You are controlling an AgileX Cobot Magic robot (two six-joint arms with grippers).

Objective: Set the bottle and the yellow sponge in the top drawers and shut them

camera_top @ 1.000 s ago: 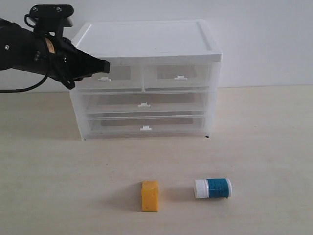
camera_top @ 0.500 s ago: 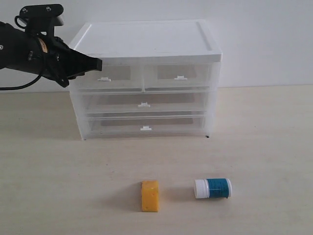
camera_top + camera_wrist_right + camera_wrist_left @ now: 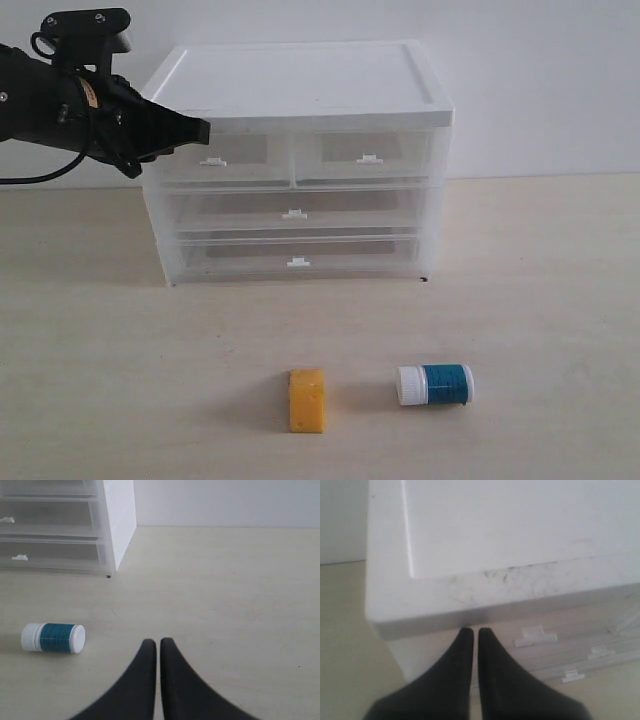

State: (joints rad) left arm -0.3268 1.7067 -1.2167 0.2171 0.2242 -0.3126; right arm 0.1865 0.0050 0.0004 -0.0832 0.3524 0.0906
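The yellow sponge lies on the table in front of the chest. To its right the bottle lies on its side, teal with a white cap. Both top drawers are shut, the left one and the right one, each with a small white handle. My left gripper is shut and empty, its tips at the chest's upper left front corner, just left of the left drawer's handle. My right gripper is shut and empty above bare table, to the right of the bottle; the exterior view does not show it.
The white-topped chest stands at the back of the table against a white wall. Below the top drawers are two full-width drawers, both shut. The table is pale wood.
My left gripper drew back to the left and slightly up from the left top drawer's front during the first half second, then stayed still. Sponge, bottle and drawers have not moved.
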